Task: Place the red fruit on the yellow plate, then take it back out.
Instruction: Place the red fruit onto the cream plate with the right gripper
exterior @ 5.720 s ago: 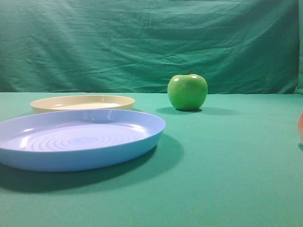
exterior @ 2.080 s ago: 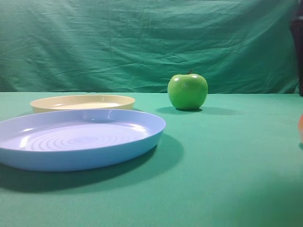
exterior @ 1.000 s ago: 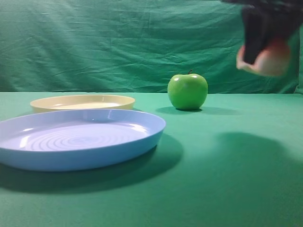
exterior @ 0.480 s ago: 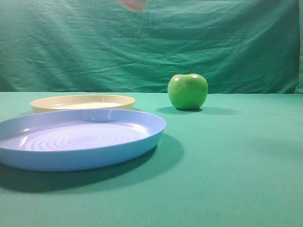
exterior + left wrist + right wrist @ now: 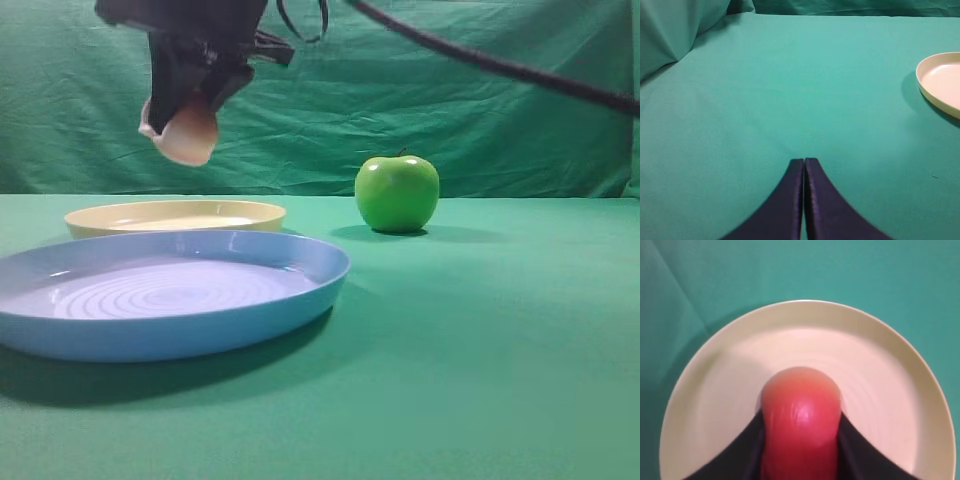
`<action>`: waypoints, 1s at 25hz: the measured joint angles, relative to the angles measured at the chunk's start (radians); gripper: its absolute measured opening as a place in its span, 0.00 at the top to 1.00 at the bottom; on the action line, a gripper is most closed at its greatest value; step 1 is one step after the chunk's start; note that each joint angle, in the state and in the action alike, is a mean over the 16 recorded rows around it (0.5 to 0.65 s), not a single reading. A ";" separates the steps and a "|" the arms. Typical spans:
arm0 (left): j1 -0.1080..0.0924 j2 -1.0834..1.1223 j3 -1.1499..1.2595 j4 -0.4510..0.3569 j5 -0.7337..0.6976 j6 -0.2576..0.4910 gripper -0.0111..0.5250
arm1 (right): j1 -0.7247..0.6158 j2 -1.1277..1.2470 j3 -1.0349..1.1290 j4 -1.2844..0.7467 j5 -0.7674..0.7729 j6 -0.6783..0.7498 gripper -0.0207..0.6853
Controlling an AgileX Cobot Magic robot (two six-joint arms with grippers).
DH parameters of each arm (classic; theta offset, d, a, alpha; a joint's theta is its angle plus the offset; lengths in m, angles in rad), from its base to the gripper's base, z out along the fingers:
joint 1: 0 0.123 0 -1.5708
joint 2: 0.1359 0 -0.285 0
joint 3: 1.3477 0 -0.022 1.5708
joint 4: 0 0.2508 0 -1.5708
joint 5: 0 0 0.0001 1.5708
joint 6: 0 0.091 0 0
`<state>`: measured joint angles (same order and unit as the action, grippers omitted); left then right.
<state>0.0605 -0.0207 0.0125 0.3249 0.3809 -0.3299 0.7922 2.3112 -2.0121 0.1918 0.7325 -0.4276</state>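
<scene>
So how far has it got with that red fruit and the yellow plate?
Done: the right pincer has picked up the fruit and carried it above the yellow plate; the wrist view looks straight down past the fruit onto the plate. In hand: the fruit is clamped in mid-air, not touching the plate. Left: lower it, let go, then lift the pincer away. The left pincer is shut and idle.

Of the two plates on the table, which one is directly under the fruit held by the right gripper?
The yellow plate, the smaller cream one behind the light-blue plate. The right gripper holds the red fruit above its centre.
</scene>
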 joint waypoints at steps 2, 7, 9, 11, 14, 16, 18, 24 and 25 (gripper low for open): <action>0.000 0.000 0.000 0.000 0.000 0.000 0.98 | 0.000 0.011 0.000 -0.001 -0.014 -0.009 0.45; 0.000 0.000 0.000 0.000 0.000 0.000 0.98 | -0.001 0.018 -0.001 -0.001 -0.020 -0.017 0.25; 0.000 0.000 0.000 0.000 0.000 0.000 0.98 | -0.003 0.009 -0.001 -0.002 -0.012 -0.011 0.17; 0.000 0.000 0.000 0.000 0.000 0.000 0.98 | -0.007 -0.009 -0.001 -0.002 0.003 0.000 0.12; 0.000 0.000 0.000 0.000 0.000 0.000 0.98 | -0.019 -0.054 -0.001 -0.004 0.040 0.030 0.13; 0.000 0.000 0.000 0.000 0.000 0.000 0.98 | -0.029 -0.096 -0.002 -0.007 0.076 0.058 0.20; 0.000 0.000 0.000 0.000 0.000 0.000 0.98 | -0.042 -0.145 -0.002 -0.012 0.120 0.090 0.30; 0.000 0.000 0.000 0.000 0.000 0.000 0.98 | -0.078 -0.325 -0.004 -0.032 0.265 0.184 0.64; 0.000 0.000 0.000 0.000 0.000 0.000 0.98 | -0.083 -0.355 -0.005 -0.036 0.288 0.198 0.69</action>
<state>0.0605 -0.0207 0.0125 0.3249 0.3809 -0.3299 0.7093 1.9558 -2.0166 0.1559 1.0201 -0.2298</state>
